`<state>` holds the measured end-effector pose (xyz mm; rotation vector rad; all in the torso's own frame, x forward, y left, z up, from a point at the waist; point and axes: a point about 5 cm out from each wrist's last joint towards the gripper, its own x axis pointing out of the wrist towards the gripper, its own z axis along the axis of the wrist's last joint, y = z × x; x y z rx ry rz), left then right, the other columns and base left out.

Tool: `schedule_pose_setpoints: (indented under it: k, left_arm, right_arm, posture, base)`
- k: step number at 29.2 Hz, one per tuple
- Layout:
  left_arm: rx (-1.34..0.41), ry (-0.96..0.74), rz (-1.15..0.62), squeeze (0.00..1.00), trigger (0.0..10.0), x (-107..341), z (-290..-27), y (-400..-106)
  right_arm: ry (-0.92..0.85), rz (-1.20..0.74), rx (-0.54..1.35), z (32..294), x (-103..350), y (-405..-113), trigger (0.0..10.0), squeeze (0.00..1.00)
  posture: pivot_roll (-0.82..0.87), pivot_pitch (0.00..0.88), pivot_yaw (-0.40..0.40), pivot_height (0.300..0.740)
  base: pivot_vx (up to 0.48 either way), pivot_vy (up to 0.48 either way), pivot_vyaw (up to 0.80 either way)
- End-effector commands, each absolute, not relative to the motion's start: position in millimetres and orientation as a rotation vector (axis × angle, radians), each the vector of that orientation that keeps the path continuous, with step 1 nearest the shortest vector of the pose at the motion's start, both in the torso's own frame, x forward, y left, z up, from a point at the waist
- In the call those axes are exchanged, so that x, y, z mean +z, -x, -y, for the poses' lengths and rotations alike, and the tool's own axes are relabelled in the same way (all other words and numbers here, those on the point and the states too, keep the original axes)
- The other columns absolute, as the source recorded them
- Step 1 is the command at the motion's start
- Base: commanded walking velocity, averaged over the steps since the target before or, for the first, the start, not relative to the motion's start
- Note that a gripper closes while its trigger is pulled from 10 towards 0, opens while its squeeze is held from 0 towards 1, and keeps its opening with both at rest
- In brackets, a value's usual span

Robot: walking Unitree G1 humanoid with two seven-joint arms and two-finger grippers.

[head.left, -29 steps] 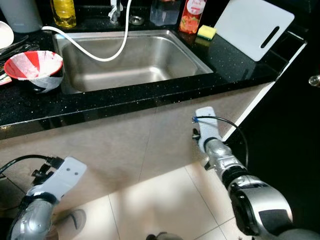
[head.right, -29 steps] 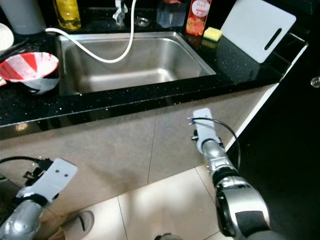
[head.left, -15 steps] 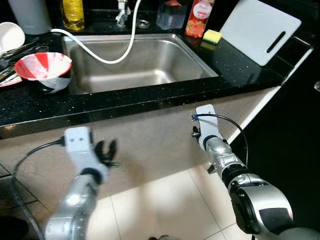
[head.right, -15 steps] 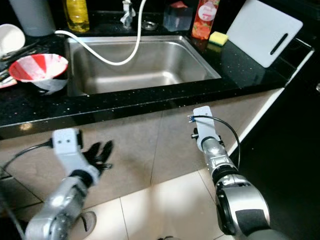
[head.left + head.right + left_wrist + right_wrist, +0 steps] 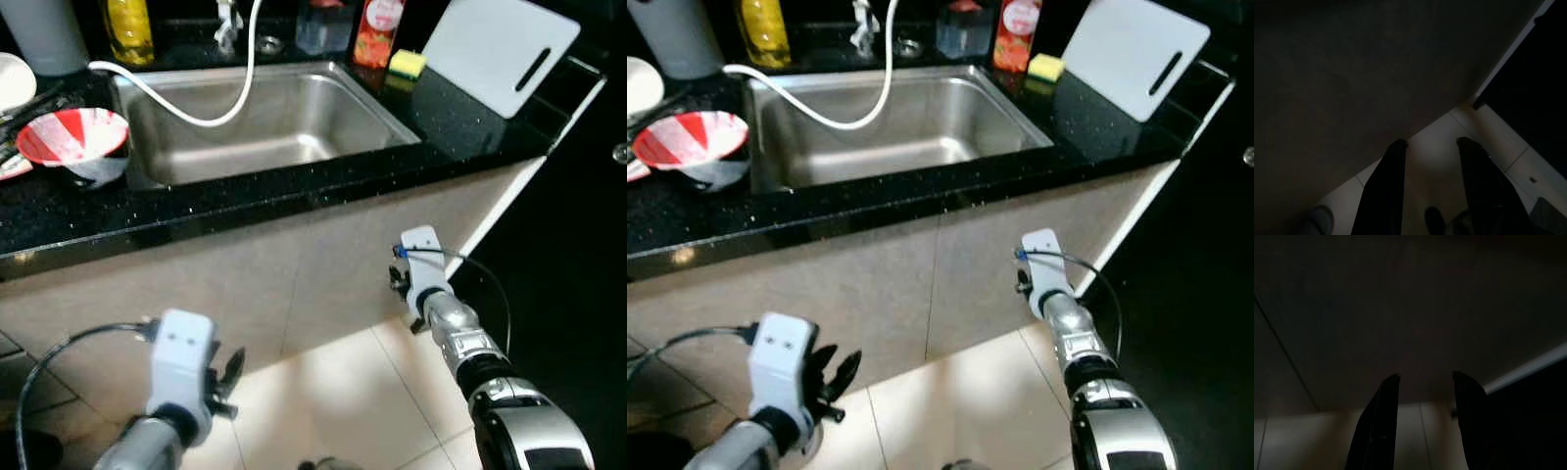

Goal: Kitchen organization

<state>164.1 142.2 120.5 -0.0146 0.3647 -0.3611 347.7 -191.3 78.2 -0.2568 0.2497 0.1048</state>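
Observation:
A black countertop (image 5: pixel 460 122) holds a steel sink (image 5: pixel 294 108) with a white hose (image 5: pixel 196 119) looping into it. Left of the sink sits a red-and-white striped bowl (image 5: pixel 71 137). Behind the sink stand a yellow bottle (image 5: pixel 127 27) and a red bottle (image 5: pixel 370 34), with a yellow sponge (image 5: pixel 404 64) beside them. A white cutting board (image 5: pixel 495 49) leans at the back right. My left gripper (image 5: pixel 230 377) hangs low before the cabinet front, open and empty, with its fingertips (image 5: pixel 1396 146) apart. My right gripper (image 5: pixel 1425 377) is open and empty, pointing at the cabinet below the sink.
A white cup (image 5: pixel 10 78) and utensils lie at the counter's far left. Beige cabinet panels (image 5: pixel 196 284) run under the counter, with pale floor tiles (image 5: pixel 333 392) below. A dark opening (image 5: pixel 568 245) lies right of the cabinet's end. A sandal (image 5: pixel 1315 223) rests on the floor.
My left arm swung up and inward from the bottom left, then dropped lower again, fingers spread. The right arm sank slightly. The camera shifted a little.

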Motion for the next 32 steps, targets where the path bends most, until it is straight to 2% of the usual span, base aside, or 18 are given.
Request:
schedule_pose_setpoints:
  k: [1, 3, 6, 7, 9, 12, 15, 21, 23, 29, 32]
  left_arm:
    - [-0.339, -0.065, -0.377, 0.00, 10.0, 122, -150, -167]
    - [-0.365, -0.245, -0.252, 0.00, 10.0, 136, -149, -179]
    - [-0.400, -0.293, -0.081, 0.00, 10.0, 161, -139, -193]
    - [-0.400, -0.293, -0.081, 0.00, 10.0, 161, -139, -193]
    - [-0.410, -0.326, 0.076, 0.00, 10.0, 190, -130, -203]
    - [-0.383, -0.293, 0.177, 0.00, 10.0, 214, -129, -209]
    - [-0.272, -0.173, 0.300, 0.00, 10.0, 247, -136, -224]
    - [-0.127, -0.101, 0.344, 0.00, 10.0, 263, -149, -238]
    - [-0.095, -0.160, 0.309, 0.00, 10.0, 261, -155, -242]
    - [-0.058, -0.166, 0.287, 0.00, 10.0, 261, -165, -245]
    - [0.000, -0.087, 0.293, 0.00, 10.0, 267, -177, -249]
  right_arm:
    - [0.252, -0.212, 0.109, 189, 87, -349, 10.0, 0.00]
    - [0.232, -0.160, 0.106, 185, 99, -353, 10.0, 0.00]
    - [0.192, -0.088, 0.085, 180, 120, -358, 10.0, 0.00]
    - [0.192, -0.088, 0.085, 180, 120, -358, 10.0, 0.00]
    - [0.140, -0.023, 0.044, 177, 141, -361, 10.0, 0.00]
    - [0.105, 0.019, 0.010, 176, 154, -361, 10.0, 0.00]
    - [0.048, 0.125, -0.024, 172, 187, -365, 10.0, 0.00]
    - [0.016, 0.234, -0.012, 164, 224, -368, 10.0, 0.00]
    - [0.015, 0.264, 0.032, 157, 240, -369, 10.0, 0.00]
    - [0.017, 0.292, 0.053, 153, 255, -369, 10.0, 0.00]
    - [0.018, 0.369, 0.047, 152, 280, -366, 10.0, 0.00]
  posture:
    - [0.18, 0.042, -0.070, 0.740]
    - [0.17, 0.043, -0.064, 0.740]
    - [0.17, 0.036, -0.055, 0.740]
    - [0.17, 0.036, -0.055, 0.740]
    - [0.17, 0.029, -0.045, 0.740]
    - [0.17, 0.023, -0.029, 0.740]
    - [0.18, 0.013, 0.001, 0.740]
    - [0.18, 0.007, 0.013, 0.740]
    - [0.17, 0.005, 0.015, 0.740]
    - [0.18, 0.010, 0.015, 0.740]
    - [0.18, 0.015, 0.006, 0.740]
  base:
    - [0.000, 0.000, 0.00]
    - [0.000, 0.000, 0.00]
    - [0.000, 0.000, 0.00]
    - [0.000, 0.000, 0.00]
    - [0.000, 0.000, 0.00]
    - [0.000, 0.000, 0.00]
    - [0.000, 0.000, 0.00]
    - [0.000, 0.000, 0.00]
    - [0.000, 0.000, 0.00]
    - [0.000, 0.000, 0.00]
    - [0.000, 0.000, 0.00]
